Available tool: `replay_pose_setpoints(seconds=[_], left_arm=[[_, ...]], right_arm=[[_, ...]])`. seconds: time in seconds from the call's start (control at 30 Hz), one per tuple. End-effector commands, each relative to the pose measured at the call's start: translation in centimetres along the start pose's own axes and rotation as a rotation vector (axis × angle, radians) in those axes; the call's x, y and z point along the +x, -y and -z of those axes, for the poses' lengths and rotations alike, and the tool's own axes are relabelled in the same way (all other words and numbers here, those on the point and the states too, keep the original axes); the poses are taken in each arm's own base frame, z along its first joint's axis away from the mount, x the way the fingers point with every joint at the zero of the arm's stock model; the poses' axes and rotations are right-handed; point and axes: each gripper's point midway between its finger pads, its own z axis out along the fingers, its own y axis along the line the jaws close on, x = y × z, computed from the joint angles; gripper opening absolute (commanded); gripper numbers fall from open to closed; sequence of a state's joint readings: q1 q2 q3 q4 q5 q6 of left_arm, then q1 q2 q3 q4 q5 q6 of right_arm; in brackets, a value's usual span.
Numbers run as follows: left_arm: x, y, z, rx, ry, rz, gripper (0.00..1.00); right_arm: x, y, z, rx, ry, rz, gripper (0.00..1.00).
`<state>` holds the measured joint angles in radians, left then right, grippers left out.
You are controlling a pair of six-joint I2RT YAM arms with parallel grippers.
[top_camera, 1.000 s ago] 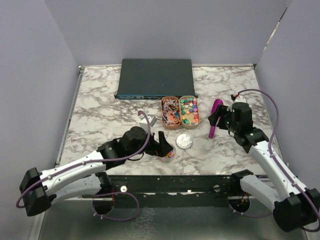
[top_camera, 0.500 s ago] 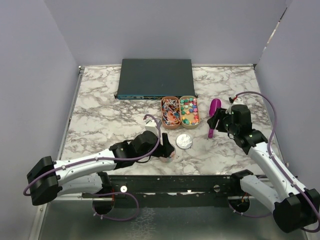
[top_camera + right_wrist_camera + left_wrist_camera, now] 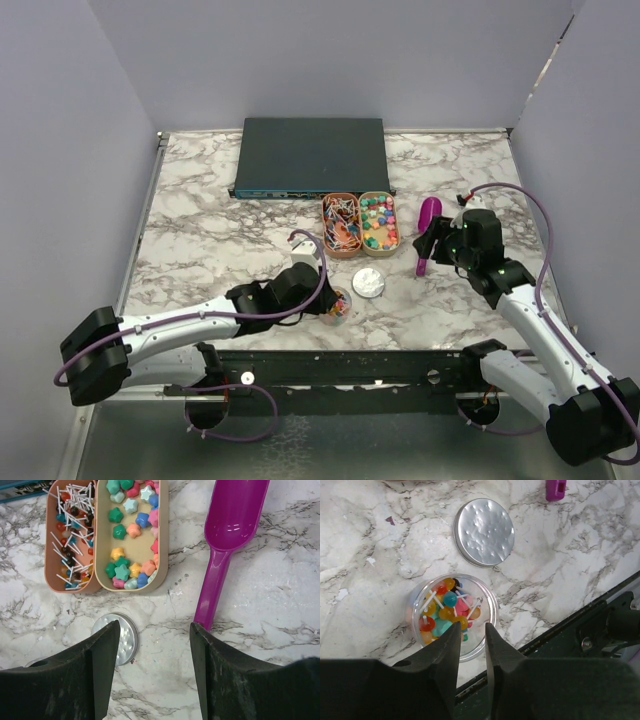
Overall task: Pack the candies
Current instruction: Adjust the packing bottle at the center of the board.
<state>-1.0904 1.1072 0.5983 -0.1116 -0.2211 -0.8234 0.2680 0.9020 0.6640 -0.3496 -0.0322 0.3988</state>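
Left gripper (image 3: 472,626): jaws narrow, a slim gap between them, poised over the near rim of a clear round container (image 3: 415,611); whether anything is pinched cannot be told. The container stands by the near edge of the table (image 3: 200,230) and holds candies (image 3: 449,599), round, mixed colours, on white sticks. Its silver lid (image 3: 484,531) lies flat just beyond it, apart. Right gripper (image 3: 155,630): jaws wide, nothing between them, above bare table beside the handle of the purple scoop (image 3: 235,515), which lies right of centre. Left of the scoop sit two touching oval trays: a tan tray (image 3: 134,550) of star-shaped candies (image 3: 116,515) and a pink tray (image 3: 50,575) of stick candies (image 3: 75,510).
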Motion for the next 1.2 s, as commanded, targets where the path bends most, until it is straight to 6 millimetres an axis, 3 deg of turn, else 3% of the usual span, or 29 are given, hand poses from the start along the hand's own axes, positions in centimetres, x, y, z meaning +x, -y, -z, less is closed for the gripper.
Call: replay_pose_setpoints(seconds=[0.0, 0.2, 0.43, 1.17], left_arm=[[-0.5, -2.1, 0.0, -0.114, 0.015, -0.012, 0.24], [-1.1, -3.5, 0.6, -0.197, 0.03, -0.037, 0.18], [-0.3, -4.2, 0.0, -0.233, -0.004, -0.048, 0.17], [-0.5, -4.8, -1.5, -0.291, -0.014, -0.117, 0.11]], right_arm=[[0.5, 0.0, 0.1, -0.014, -0.016, 0.011, 0.61], [0.7, 0.0, 0.1, -0.015, -0.018, 0.01, 0.61], [0.8, 0.0, 0.0, -0.017, -0.023, 0.008, 0.61], [1.0, -0.1, 0.0, -0.024, -0.025, 0.005, 0.61]])
